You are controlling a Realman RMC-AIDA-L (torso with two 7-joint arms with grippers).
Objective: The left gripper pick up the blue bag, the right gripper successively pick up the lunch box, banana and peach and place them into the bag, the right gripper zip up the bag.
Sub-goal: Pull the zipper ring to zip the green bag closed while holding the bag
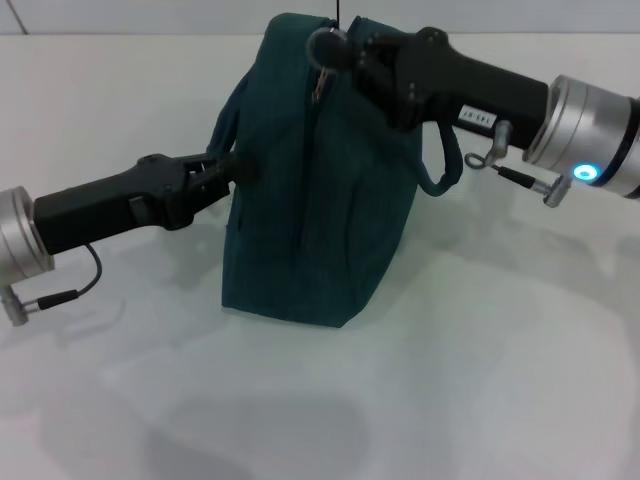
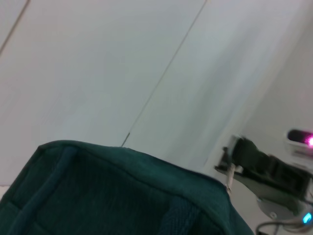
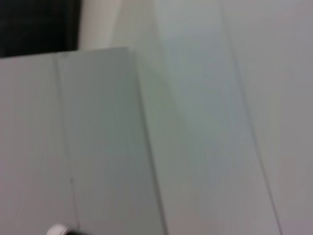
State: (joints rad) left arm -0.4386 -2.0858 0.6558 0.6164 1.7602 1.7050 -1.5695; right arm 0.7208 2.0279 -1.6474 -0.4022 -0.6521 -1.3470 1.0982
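The right gripper [image 1: 345, 52] sat at the top edge of the blue bag [image 1: 320, 200], its fingers pinched together on the metal ring zip pull [image 1: 323, 45] at the near-top corner of the bag. Its black arm, bearing a small white label [image 1: 477, 117], reached in from the right side across the upper part of the bag. From the left wrist view, that same gripper [image 2: 234, 155] appeared just past the bag's top corner [image 2: 122, 191], with the zip pull [image 2: 230, 177] hanging beside it.

The left gripper [image 1: 228, 170] pressed against the bag's left side at about mid-height, its fingers closed on the fabric by a rope-like handle [image 1: 222, 130]. The bag stood upright on the white table [image 1: 480, 350] between the two arms, its top closed, with its other handle [image 1: 440, 165] looping out on the right beneath the right arm.

The right wrist view showed mostly pale surfaces
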